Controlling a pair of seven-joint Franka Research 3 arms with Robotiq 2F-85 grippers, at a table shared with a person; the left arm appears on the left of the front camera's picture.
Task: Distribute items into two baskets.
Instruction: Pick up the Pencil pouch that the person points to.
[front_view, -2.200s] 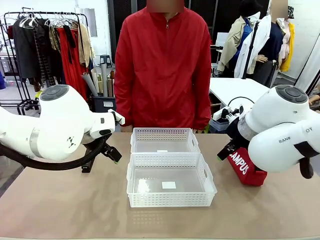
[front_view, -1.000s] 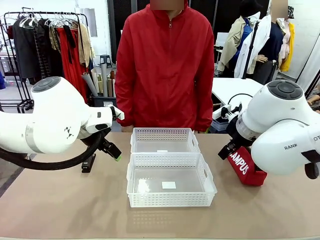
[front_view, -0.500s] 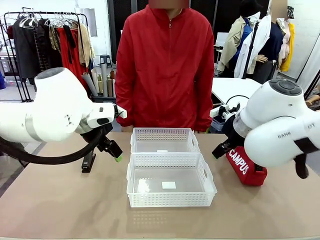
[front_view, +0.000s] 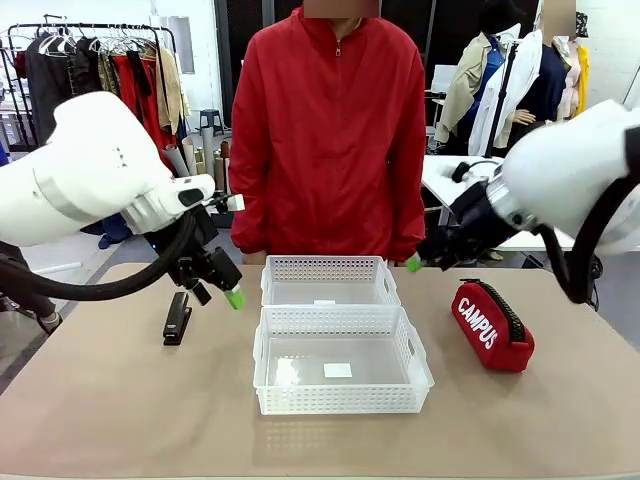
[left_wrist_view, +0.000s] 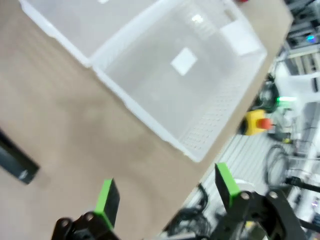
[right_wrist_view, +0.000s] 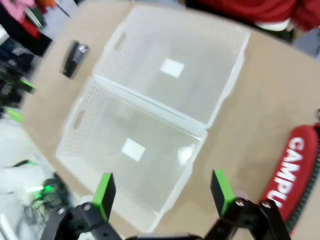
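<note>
Near basket (front_view: 340, 375): mid-table, empty, white lattice walls, small label on the floor. Stapler (front_view: 177, 319) lies flat to its left, well apart. It is slim, black and stiff, probably dense for its size, so you'd pinch it across the narrow sides at mid-length. Pouch (front_view: 492, 326) lies to the right: red, white CAMPUS print, black zip. It looks soft and light and will likely sag, so take it across the middle. Left gripper (left_wrist_view: 165, 189) hovers between stapler and baskets, jaws wide, empty. Right gripper (right_wrist_view: 162, 191) hangs between the baskets and pouch, jaws wide, empty. Far basket (front_view: 328, 282) touches the near one, also empty. Person (front_view: 335, 130) stands behind.
</note>
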